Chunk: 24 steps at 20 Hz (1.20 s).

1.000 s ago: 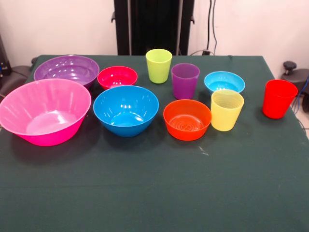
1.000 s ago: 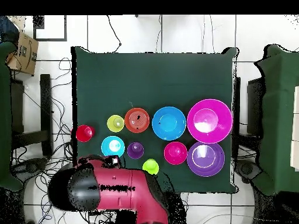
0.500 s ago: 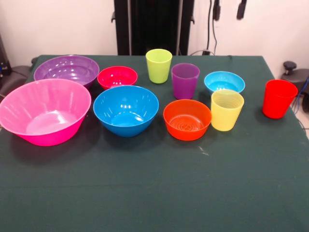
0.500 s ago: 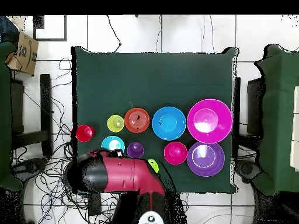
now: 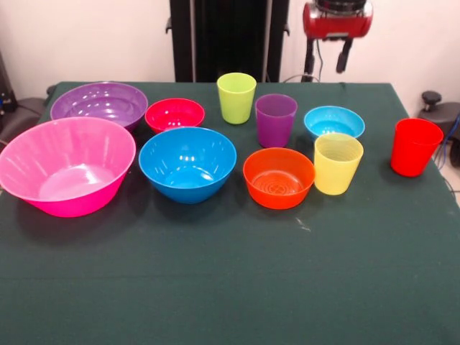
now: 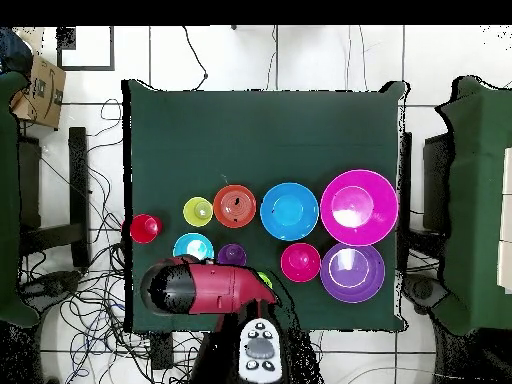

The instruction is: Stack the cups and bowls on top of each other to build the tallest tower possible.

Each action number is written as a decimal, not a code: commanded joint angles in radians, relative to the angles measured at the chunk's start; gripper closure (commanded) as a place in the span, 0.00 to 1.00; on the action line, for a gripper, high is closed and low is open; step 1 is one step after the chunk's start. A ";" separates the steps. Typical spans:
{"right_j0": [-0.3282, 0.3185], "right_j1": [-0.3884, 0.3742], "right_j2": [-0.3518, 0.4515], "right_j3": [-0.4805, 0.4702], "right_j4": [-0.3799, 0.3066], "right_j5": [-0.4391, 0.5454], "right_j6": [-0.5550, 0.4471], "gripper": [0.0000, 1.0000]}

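Observation:
All cups and bowls stand apart on the green table (image 5: 230, 287); nothing is stacked. From the left come the pink bowl (image 5: 65, 165), purple bowl (image 5: 98, 103), small red bowl (image 5: 175, 113) and blue bowl (image 5: 187, 163). Further right are the lime cup (image 5: 236, 97), purple cup (image 5: 276, 119), orange bowl (image 5: 279, 177), yellow cup (image 5: 338, 163), light blue bowl (image 5: 334, 121) and red cup (image 5: 415, 146). My gripper (image 5: 327, 61) hangs open and empty, above and behind the light blue bowl. In the overhead view the arm (image 6: 205, 288) hides the gripper and most of the lime cup.
Cables and other green-covered tables flank the table (image 6: 265, 130) in the overhead view. A cardboard box (image 6: 40, 90) sits off its corner. The broad strip of cloth in front of the bowls carries nothing.
The gripper has come down into the front view; a second ago it did not show, then only its fingertips. Overhead, the arm has swung over the lime cup. No cup or bowl has moved.

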 commanded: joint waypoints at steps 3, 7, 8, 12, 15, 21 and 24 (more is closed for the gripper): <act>-0.002 0.125 0.037 -0.028 -0.056 -0.099 0.113 0.00; 0.001 0.153 0.029 -0.075 -0.048 -0.078 0.102 0.00; 0.001 0.154 0.028 -0.081 -0.048 -0.070 0.098 0.00; 0.003 0.131 0.021 -0.092 -0.045 -0.028 0.091 0.00; 0.005 0.112 0.015 -0.091 -0.044 -0.003 0.089 0.00; -0.002 0.064 0.004 -0.105 -0.049 0.069 0.065 0.00; -0.001 0.054 0.000 -0.116 -0.053 0.094 0.058 0.00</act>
